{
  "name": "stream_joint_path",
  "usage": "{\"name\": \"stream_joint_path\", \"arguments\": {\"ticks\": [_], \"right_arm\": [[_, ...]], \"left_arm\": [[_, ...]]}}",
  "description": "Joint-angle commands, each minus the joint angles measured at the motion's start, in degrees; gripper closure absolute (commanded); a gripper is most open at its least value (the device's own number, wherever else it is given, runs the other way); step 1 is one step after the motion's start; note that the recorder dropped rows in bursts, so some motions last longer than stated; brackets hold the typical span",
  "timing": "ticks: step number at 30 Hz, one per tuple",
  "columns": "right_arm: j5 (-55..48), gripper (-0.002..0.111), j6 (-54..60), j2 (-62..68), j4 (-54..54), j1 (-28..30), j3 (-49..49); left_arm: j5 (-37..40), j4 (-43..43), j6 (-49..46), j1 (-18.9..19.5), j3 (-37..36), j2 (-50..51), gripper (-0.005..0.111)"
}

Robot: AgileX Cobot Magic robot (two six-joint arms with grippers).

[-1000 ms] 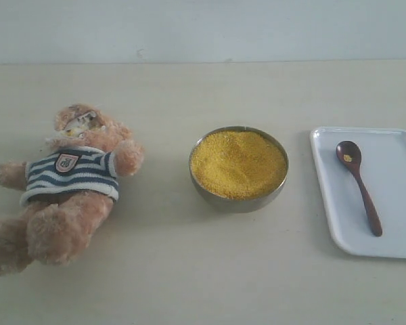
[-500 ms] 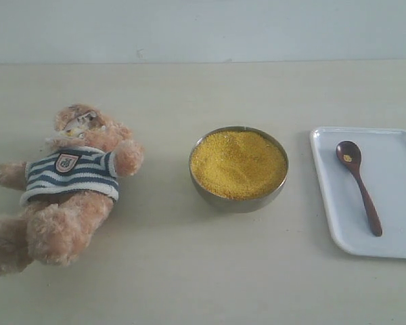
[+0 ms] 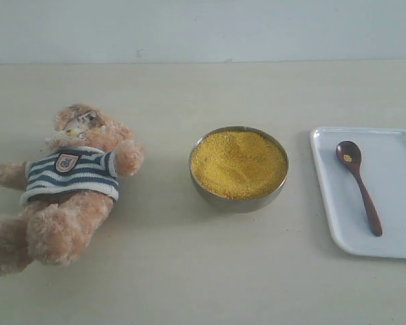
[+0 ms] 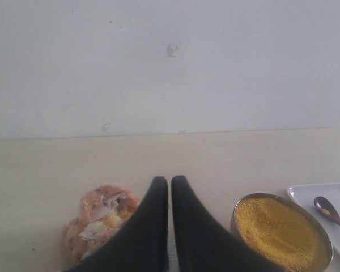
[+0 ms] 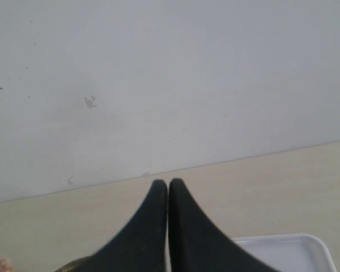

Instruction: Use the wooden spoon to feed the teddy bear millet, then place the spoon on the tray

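The teddy bear lies on its back at the table's left, with yellow grains around its face. Millet fills the round metal bowl in the middle. The wooden spoon lies on the white tray at the right, a few grains in its bowl. Neither arm shows in the exterior view. My left gripper is shut and empty, held back above the table between bear and bowl. My right gripper is also shut and empty, with a corner of the tray below it.
A pale wall rises behind the table's far edge. The metal bowl stands between the bear and the tray. The tray's right side runs out of the exterior view.
A dark part of the right arm at the exterior view's right edge a second ago has left the frame. Bear, bowl, spoon and tray have not moved.
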State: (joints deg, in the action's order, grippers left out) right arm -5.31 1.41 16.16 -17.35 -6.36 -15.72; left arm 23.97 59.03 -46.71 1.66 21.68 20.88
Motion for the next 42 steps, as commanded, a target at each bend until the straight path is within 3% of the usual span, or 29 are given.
{"name": "stream_joint_path", "arguments": {"ticks": [1,16,23,25,30,32,42], "right_arm": [[-0.9,0.108,0.5,-0.3,-0.3,0.1,0.4],[-3.4,0.108,1.2,14.3,-2.3,-0.3,-1.2],[-1.7,0.108,5.0,25.8,-2.3,-4.2,-3.0],[-1.6,0.101,6.2,30.2,-2.3,-5.3,-3.9],[-0.4,0.058,6.0,40.7,-2.4,-6.3,-6.5],[-0.3,0.05,5.9,43.8,-3.0,-6.3,-7.5],[1.2,0.053,5.8,52.2,-3.1,-6.3,-9.1]], "left_arm": [[0.5,0.8,-0.5,-0.1,-0.1,-0.5,0.103],[0.4,1.4,-0.5,-0.1,-0.1,-0.5,0.103],[0.3,1.4,-0.5,-0.1,-0.1,-0.5,0.103],[0.3,1.5,-0.5,-0.1,-0.1,-0.5,0.103],[0.3,1.5,-0.5,-0.1,-0.1,-0.5,0.103],[0.1,1.5,-0.5,-0.2,-0.2,-0.5,0.103],[0.1,1.5,-0.5,-0.2,-0.4,-0.5,0.103]]}}
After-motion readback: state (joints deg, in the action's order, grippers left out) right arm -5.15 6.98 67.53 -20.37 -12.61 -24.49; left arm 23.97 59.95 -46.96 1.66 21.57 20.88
